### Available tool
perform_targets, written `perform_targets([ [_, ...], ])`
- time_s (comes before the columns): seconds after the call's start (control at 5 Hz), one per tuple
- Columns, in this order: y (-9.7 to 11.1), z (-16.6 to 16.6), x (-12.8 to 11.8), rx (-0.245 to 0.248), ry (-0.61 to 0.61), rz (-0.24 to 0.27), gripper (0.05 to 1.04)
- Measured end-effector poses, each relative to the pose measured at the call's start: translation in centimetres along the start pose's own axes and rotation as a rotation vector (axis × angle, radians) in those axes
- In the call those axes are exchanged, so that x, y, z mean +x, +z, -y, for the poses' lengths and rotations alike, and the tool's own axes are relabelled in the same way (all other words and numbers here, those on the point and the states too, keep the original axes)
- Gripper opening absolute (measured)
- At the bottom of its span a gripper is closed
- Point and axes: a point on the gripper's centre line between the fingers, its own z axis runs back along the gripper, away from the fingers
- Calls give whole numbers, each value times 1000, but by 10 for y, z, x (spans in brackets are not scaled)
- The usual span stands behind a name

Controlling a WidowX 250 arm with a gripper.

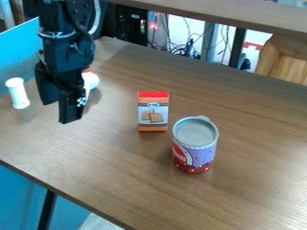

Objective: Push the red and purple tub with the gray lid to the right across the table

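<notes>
The black gripper [59, 109] hangs over the left part of the table, open, with nothing seen between its fingers. Just behind it and partly hidden by it is a white object [90, 80] with a bit of orange-red at its top. A white cylinder [18, 94] with wider ends stands to the gripper's left. Near the middle of the table, right of the gripper, a small red and orange box [153, 112] with a cracker picture stands upright. A red and purple can [195, 145] with a grey lid stands upright in front and to the right of the box, apart from it.
The brown wooden table [252, 179] has its front edge running diagonally at the lower left. A raised wooden shelf [234, 13] crosses the top, with a wooden block-like piece [285, 58] below its right end. Cables [186, 47] hang behind the table's far edge.
</notes>
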Motion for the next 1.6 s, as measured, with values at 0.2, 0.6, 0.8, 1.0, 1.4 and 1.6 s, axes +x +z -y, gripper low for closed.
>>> perform_targets([
  [0.2, -6, 2, -2, -13, 4, -22, 1001],
  [0.6, -17, 50, 21, 4, -12, 4, 1001],
  [0.8, -17, 69, 31, 3, -31, 39, 1001],
  [1.0, -24, 77, 39, -38, -8, 29, 1001],
  [1.4, -29, 63, 61, 17, 71, 23, 1001],
  [1.6, -30, 60, 71, 36, 102, 33, 1001],
])
